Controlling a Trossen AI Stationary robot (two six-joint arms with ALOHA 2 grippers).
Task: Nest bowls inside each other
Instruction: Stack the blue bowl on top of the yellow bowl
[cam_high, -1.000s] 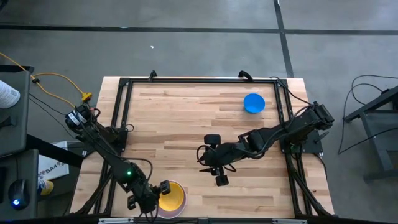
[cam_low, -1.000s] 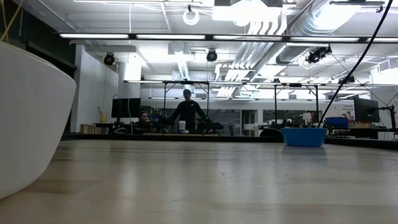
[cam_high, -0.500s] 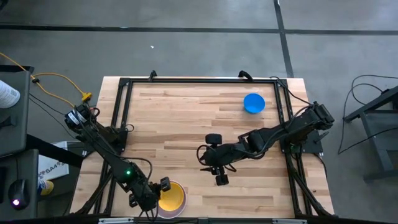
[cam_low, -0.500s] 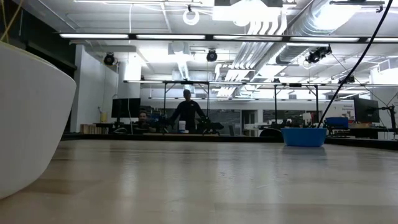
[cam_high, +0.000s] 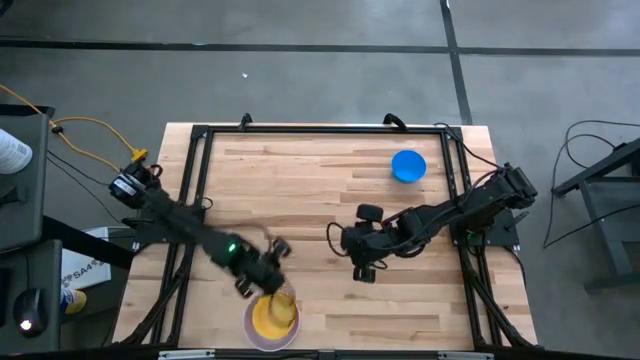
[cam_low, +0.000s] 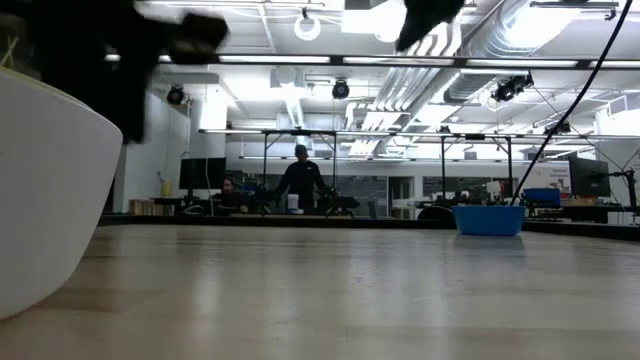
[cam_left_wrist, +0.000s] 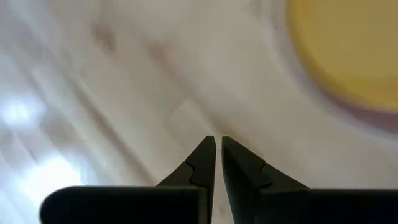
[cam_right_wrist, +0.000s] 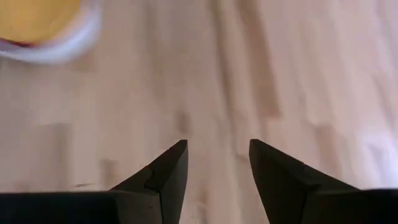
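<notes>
A stack of bowls (cam_high: 272, 315) rests on its base at the table's near edge: a yellow bowl (cam_left_wrist: 348, 50) on top, a purple rim below it, a white bowl (cam_low: 50, 190) outermost. A lone blue bowl (cam_high: 408, 166) stands at the far right on the wood and also shows in the low view (cam_low: 489, 219). My left gripper (cam_high: 268, 282) hovers shut above the bare wood just beyond the stack's far side (cam_left_wrist: 217, 142). My right gripper (cam_high: 345, 245) hangs open over the table's middle (cam_right_wrist: 214, 149), with nothing between its fingers.
A black metal frame (cam_high: 320, 130) runs around the tabletop. Bare wood lies between the stack and the blue bowl. In the low view, people and desks show in the room beyond the table's far edge (cam_low: 300, 180).
My left gripper has swung away from the stack's left side toward the table's middle and far side, turning as it went and staying shut. My right gripper has shifted a little toward the right edge and tipped further down, still open. The stack has stayed in place.
</notes>
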